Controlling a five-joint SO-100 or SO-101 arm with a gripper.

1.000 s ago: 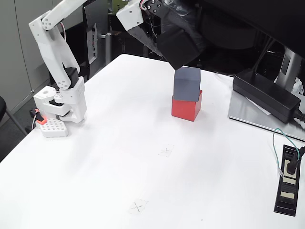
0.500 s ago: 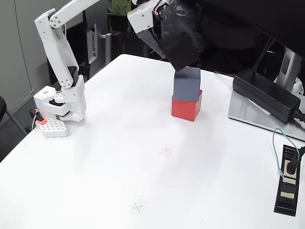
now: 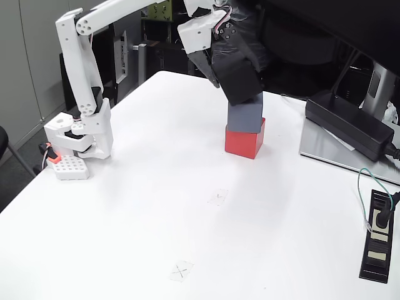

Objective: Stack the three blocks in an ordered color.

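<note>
Fixed view: I've brought the gripper (image 3: 239, 80) down since a second ago, clamped on the black block (image 3: 238, 80), which now seems to touch the grey block (image 3: 245, 116) atop the red block (image 3: 245, 141), at the surface's (image 3: 156, 206) one o'clock. Release should be next.

You see a white counter (image 3: 156, 206) under even light, grey cabinet doors (image 3: 25, 56) on the left, and dark clutter behind.
</note>
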